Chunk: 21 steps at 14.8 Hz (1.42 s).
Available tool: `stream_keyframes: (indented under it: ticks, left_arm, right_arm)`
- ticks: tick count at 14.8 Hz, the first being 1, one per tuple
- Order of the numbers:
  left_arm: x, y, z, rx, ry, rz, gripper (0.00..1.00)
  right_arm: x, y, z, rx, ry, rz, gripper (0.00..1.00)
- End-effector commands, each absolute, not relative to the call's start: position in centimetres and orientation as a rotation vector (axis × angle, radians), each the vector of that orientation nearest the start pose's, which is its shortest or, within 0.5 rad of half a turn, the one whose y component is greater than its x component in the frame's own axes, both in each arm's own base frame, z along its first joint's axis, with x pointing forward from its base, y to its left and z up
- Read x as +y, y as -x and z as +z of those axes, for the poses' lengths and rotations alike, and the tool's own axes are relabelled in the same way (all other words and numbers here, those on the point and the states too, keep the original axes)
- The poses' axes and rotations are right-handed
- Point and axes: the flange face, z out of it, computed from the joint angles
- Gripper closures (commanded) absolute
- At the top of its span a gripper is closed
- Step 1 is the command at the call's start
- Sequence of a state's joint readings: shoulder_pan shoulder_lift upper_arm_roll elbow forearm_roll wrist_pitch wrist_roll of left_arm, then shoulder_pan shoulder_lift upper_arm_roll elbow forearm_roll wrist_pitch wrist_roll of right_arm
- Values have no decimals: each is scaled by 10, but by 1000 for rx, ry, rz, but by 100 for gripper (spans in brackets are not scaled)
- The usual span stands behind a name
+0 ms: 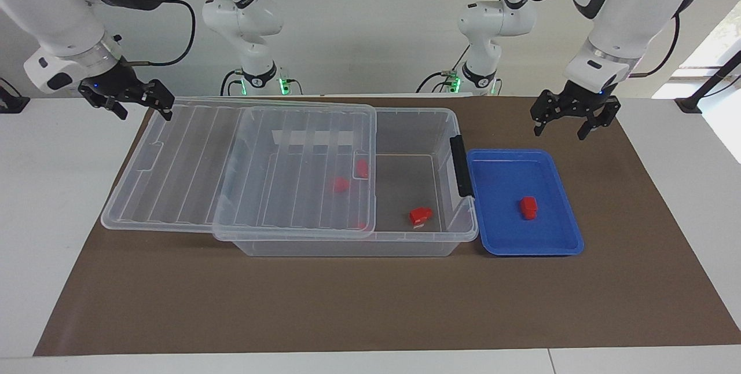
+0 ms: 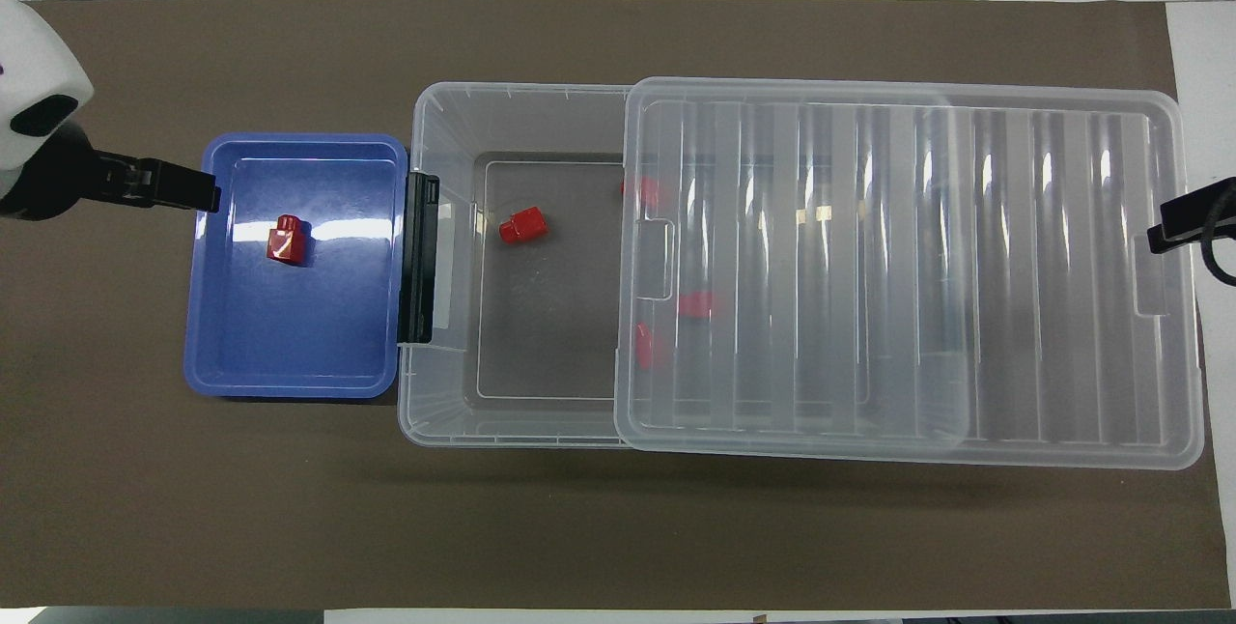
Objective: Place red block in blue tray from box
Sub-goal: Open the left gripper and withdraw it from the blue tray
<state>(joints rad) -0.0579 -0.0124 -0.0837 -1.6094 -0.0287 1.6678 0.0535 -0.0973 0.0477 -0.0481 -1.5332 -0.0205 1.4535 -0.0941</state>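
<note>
Where the arms hang nearest the robots: both grippers are up in the air, clear of everything
Left gripper (image 1: 568, 120): released, its two fingers spread wide and pointing down, holding nothing, raised over the brown mat (image 1: 370, 304) at the left arm's end of the table
Right gripper (image 1: 134, 103): released and empty, waiting at the lid's end, toward the right arm's end of the table
Large clear plastic storage box (image 1: 417, 235): rests on the mat, black clip (image 1: 458, 165) on the end that touches the tray
Ribbed clear lid (image 1: 191, 165): lies slid partway off toward the right arm's end, leaving the clip end of the box uncovered
Chunkier red piece (image 1: 421, 215): lies in the uncovered part of the box; other red pieces show through the lid
Shallow bright blue plastic tray (image 1: 492, 241): sits just beside the box, toward the left arm's end
Small bright red oblong block (image 1: 528, 206): lies alone on the tray's floor, near its middle, apart from every rim
</note>
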Motion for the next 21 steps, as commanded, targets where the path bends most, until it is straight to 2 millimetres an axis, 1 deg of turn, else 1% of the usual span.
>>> stream_keyframes:
  ticks: [1, 3, 6, 8, 9, 10, 15, 16, 17, 18, 19, 20, 21]
  left_arm:
    - [-73, -549, 643, 303, 3174, -18, 0]
    - [-70, -541, 654, 299, 3172, 14, 0]
    - [-72, -536, 669, 307, 3174, 12, 0]
    - [-72, -533, 672, 308, 3173, 24, 0]
    - [-71, -530, 677, 308, 3172, 10, 0]
    - [-70, -514, 695, 311, 3168, -46, 0]
    - [-69, -502, 687, 305, 3166, -8, 0]
    - [-68, -500, 685, 302, 3166, 0, 0]
    - [-68, -498, 685, 300, 3166, 5, 0]
    - [-67, -498, 683, 297, 3166, 14, 0]
    - [-66, -498, 682, 295, 3167, 17, 0]
    - [-64, -497, 682, 290, 3167, 17, 0]
    - [-63, -496, 684, 288, 3168, 12, 0]
  right_arm:
    - [-83, -544, 606, 89, 3151, 191, 0]
    - [-82, -544, 606, 85, 3154, 191, 0]
    - [-82, -544, 606, 82, 3154, 191, 0]
    - [-82, -544, 606, 84, 3154, 191, 0]
    - [-82, -544, 606, 84, 3154, 191, 0]
    - [-82, -544, 606, 84, 3154, 191, 0]
    - [-84, -544, 606, 75, 3154, 189, 0]
    - [-89, -545, 604, 62, 3155, 173, 0]
    - [-102, -546, 599, 38, 3162, 115, 0]
    - [-122, -540, 591, 4, 3166, 66, 15]
    - [-143, -532, 582, -39, 3168, 35, 33]
    - [-157, -526, 577, -101, 3171, 9, 54]
    - [-166, -523, 576, -152, 3174, 8, 85]
